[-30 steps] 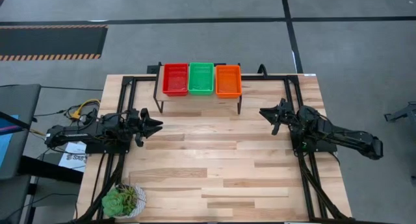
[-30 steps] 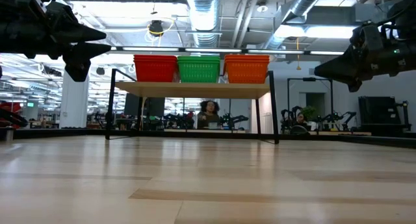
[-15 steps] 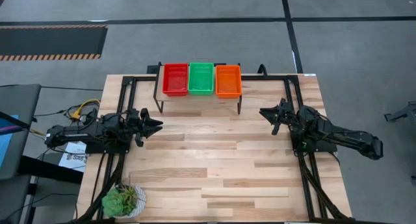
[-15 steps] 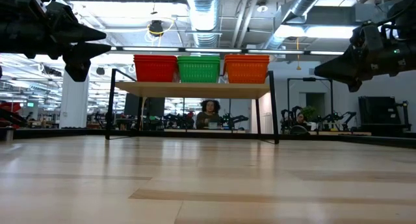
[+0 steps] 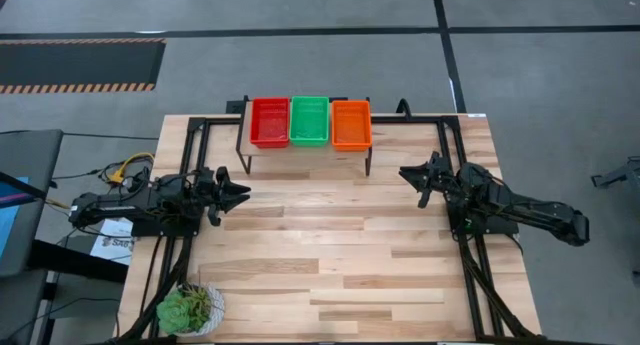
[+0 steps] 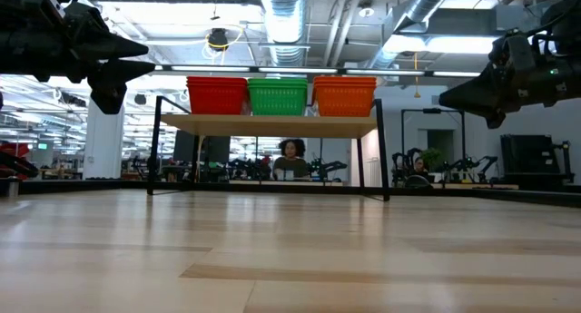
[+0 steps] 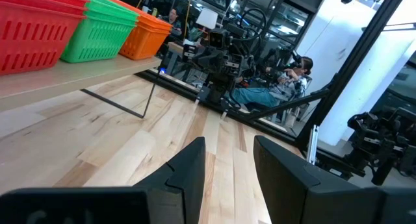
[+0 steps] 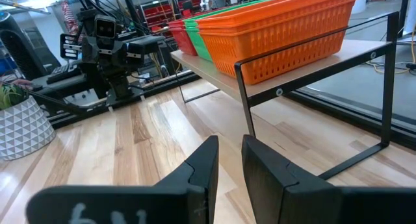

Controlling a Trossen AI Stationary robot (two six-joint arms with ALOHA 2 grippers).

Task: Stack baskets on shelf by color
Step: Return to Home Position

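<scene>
Three basket stacks rest by their bottoms side by side on the shelf (image 5: 305, 148): red (image 5: 269, 121), green (image 5: 309, 120), orange (image 5: 351, 124). The low view shows the same row, red (image 6: 216, 94), green (image 6: 278, 95), orange (image 6: 344, 94). My left gripper (image 5: 243, 194) hovers over the table's left side, well short of the shelf, fingers a little apart and empty (image 7: 229, 160). My right gripper (image 5: 405, 172) hovers off the shelf's right end, its fingers nearly together with a narrow gap (image 8: 230, 160), holding nothing.
A potted green plant (image 5: 189, 308) in a white pot stands at the table's near left corner. Black frame rails (image 5: 455, 175) run along the table's left, right and far sides. A person (image 6: 290, 159) sits in the room beyond the shelf.
</scene>
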